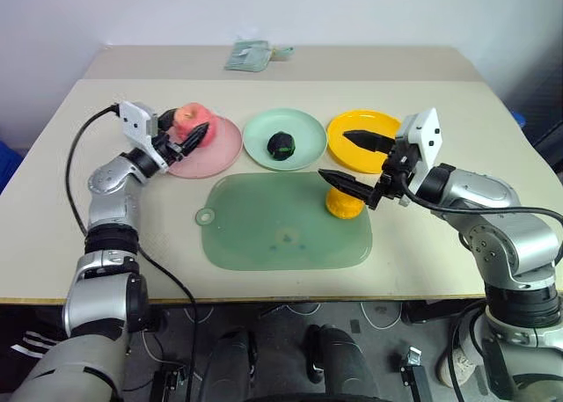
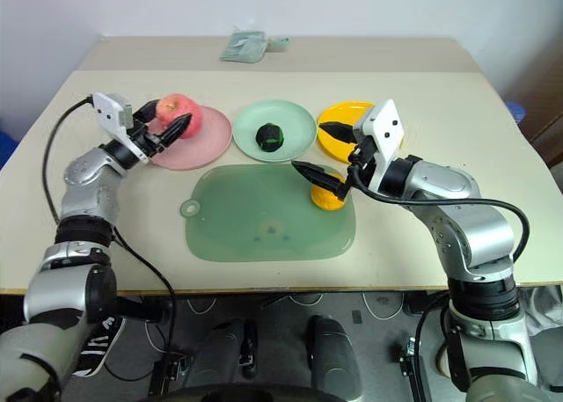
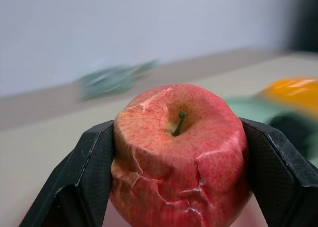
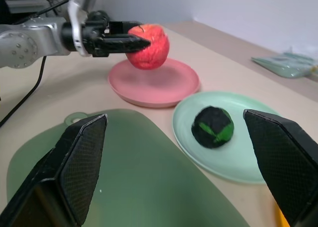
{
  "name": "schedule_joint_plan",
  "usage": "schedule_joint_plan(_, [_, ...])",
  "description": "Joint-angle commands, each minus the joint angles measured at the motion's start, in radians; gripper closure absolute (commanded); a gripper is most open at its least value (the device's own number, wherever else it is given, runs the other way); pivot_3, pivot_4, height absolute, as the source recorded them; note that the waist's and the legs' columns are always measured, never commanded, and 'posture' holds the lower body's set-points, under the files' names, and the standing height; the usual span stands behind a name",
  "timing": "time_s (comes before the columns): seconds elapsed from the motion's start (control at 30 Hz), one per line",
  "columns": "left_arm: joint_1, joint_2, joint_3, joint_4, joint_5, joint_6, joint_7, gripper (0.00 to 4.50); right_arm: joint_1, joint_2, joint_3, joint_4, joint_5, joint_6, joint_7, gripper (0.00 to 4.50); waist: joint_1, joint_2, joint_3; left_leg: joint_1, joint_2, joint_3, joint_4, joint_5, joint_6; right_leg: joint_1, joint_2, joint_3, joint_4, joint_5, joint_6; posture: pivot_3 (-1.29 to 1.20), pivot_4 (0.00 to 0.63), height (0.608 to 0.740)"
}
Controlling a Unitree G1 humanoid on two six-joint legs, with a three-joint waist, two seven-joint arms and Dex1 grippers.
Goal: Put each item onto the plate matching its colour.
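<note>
Apple (image 3: 179, 152): matt pinkish-red skin, speckled, with a wrinkled, cracked-looking surface. Left gripper (image 3: 179, 187): fingers (image 3: 89, 177) of matt black plastic. Right gripper (image 4: 179, 172): fingers (image 4: 79, 157) black with a fine mesh-like texture. Pink plate (image 4: 154, 85), green plate (image 4: 243, 152) and yellow plate (image 1: 352, 142): smooth plastic with a slight sheen. Mat (image 1: 264, 230): smooth, translucent green. Table (image 1: 70, 217): matt beige. Arm housings (image 1: 493, 213): brushed silver metal.

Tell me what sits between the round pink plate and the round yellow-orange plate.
The pale mint green plate with the dark green-black round fruit on it, seen in both eye views.
</note>
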State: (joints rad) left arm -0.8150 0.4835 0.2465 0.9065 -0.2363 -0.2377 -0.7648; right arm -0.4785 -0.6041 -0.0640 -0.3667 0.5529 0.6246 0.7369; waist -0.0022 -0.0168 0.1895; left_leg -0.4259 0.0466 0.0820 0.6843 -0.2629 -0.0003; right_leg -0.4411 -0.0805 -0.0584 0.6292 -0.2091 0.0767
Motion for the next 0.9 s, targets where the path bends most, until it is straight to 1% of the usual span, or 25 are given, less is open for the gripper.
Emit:
schedule_joint_plan(0.03, [-0.029,-0.005,0.002,0.060,0.038,-0.074,0.103,1.21,-0.032,0.012,-0.013,0.003,0.015,-0.041,0.023,0.00,0.007,0.000,0.000,0.000,0.000,0.000,0.000,0.000,0.000,0.000,0.000,0.000,0.000,0.000,0.000,0.00,0.150,0.740])
schedule_joint_plan(0.13, [-0.051,-0.008,0.013,0.120,0.048,-0.080,0.182,1.21,-0.037,0.011,-0.002,0.018,0.006,-0.054,0.038,0.00,0.012,0.000,0.000,0.000,0.000,0.000,0.000,0.000,0.000,-0.001,0.001,0.000,0.000,0.000,0.000,0.00,0.150,0.740])
schedule_joint_plan(0.2, [-0.057,-0.011,0.013,0.134,0.042,-0.078,0.174,1.21,-0.036,0.009,-0.001,0.018,0.006,-0.057,0.043,0.00,0.014,0.000,0.000,0.000,0.000,0.000,0.000,0.000,0.000,-0.001,0.001,0.000,0.000,0.000,0.000,0.00,0.150,0.740])
schedule_joint_plan(0.27, [-0.056,-0.010,0.006,0.139,0.047,-0.084,0.175,0.32,-0.034,0.007,-0.001,0.014,0.006,-0.059,0.046,0.00,0.014,0.000,0.000,0.000,0.000,0.001,0.000,0.000,0.000,-0.001,0.001,0.000,0.000,0.000,0.000,0.00,0.150,0.740])
schedule_joint_plan(0.3, [-0.055,-0.010,0.007,0.137,0.044,-0.093,0.170,0.03,-0.031,0.006,-0.002,0.011,0.007,-0.057,0.046,0.00,0.014,0.000,0.000,0.000,0.000,0.001,0.000,0.000,0.000,-0.001,0.001,0.000,0.000,0.000,0.000,0.00,0.150,0.740])
schedule_joint_plan(0.37, [-0.053,-0.008,0.006,0.129,0.045,-0.118,0.161,0.03,-0.024,0.002,-0.002,0.004,0.007,-0.054,0.046,0.00,0.013,0.000,0.000,0.000,0.000,0.001,0.000,0.000,0.000,-0.001,0.001,0.000,0.000,0.000,0.000,0.00,0.150,0.740])
schedule_joint_plan(0.43, [-0.049,-0.004,0.011,0.119,0.025,-0.128,0.105,0.03,-0.011,-0.008,0.002,-0.001,-0.006,-0.047,0.041,0.00,0.014,0.000,0.000,0.000,0.000,0.001,0.000,0.000,0.000,-0.001,0.001,0.000,0.000,0.000,0.000,0.00,0.150,0.740])
schedule_joint_plan(0.53, [-0.039,-0.002,0.040,0.087,-0.046,-0.129,-0.034,0.03,0.001,-0.037,0.026,0.009,-0.039,-0.010,0.026,0.00,0.014,0.000,0.000,0.000,0.000,0.001,0.000,0.000,0.000,0.000,0.001,0.000,0.000,0.000,0.000,0.00,0.150,0.740])
schedule_joint_plan(0.57, [-0.029,0.002,0.052,0.054,-0.089,-0.121,-0.121,0.03,0.012,-0.057,0.052,0.026,-0.076,-0.013,0.028,0.00,0.014,0.000,0.000,0.000,0.000,0.001,0.000,0.000,0.000,-0.001,0.001,0.000,0.000,0.000,0.000,0.00,0.150,0.740])
schedule_joint_plan(0.6, [-0.018,0.006,0.069,0.010,-0.150,-0.088,-0.224,0.03,0.022,-0.073,0.074,0.043,-0.110,-0.014,0.027,0.00,0.013,0.000,0.000,0.000,0.000,0.001,0.000,0.000,0.000,-0.001,0.000,0.000,0.000,0.000,0.000,0.00,0.150,0.740])
schedule_joint_plan(0.67, [0.027,0.028,0.087,-0.126,-0.295,0.109,-0.436,0.03,0.028,-0.081,0.095,0.081,-0.141,0.008,0.009,0.00,0.011,0.000,0.000,0.000,0.001,0.001,0.000,0.000,0.000,-0.001,0.000,0.000,0.000,0.000,-0.001,0.00,0.150,0.740])
schedule_joint_plan(0.7, [0.060,0.046,0.080,-0.196,-0.348,0.220,-0.515,0.03,0.023,-0.078,0.098,0.102,-0.150,0.025,-0.007,0.00,0.008,0.000,0.000,0.000,0.001,0.001,0.000,0.000,0.000,-0.001,0.001,0.000,0.000,0.000,-0.001,0.00,0.150,0.740])
schedule_joint_plan(0.77, [0.128,0.081,0.052,-0.313,-0.410,0.391,-0.607,0.03,0.014,-0.060,0.087,0.136,-0.138,0.061,-0.020,0.00,-0.003,0.000,0.000,0.000,0.001,0.002,0.000,0.000,0.000,-0.001,0.001,0.000,0.000,0.000,-0.001,0.00,0.150,0.740])
schedule_joint_plan(0.83, [0.190,0.110,0.027,-0.403,-0.445,0.506,-0.664,0.03,0.014,-0.048,0.080,0.158,-0.119,0.079,-0.010,0.00,-0.012,0.000,0.000,0.000,0.001,0.001,0.000,0.000,0.000,-0.001,0.001,0.000,0.001,0.000,-0.001,0.00,0.150,0.740])
schedule_joint_plan(0.9, [0.239,0.130,0.000,-0.479,-0.444,0.553,-0.693,0.03,0.017,-0.045,0.086,0.176,-0.128,0.081,-0.004,0.00,-0.011,0.000,0.000,0.001,0.001,0.001,0.000,0.000,0.000,-0.001,0.001,0.000,0.001,0.000,-0.001,0.00,0.150,0.740])
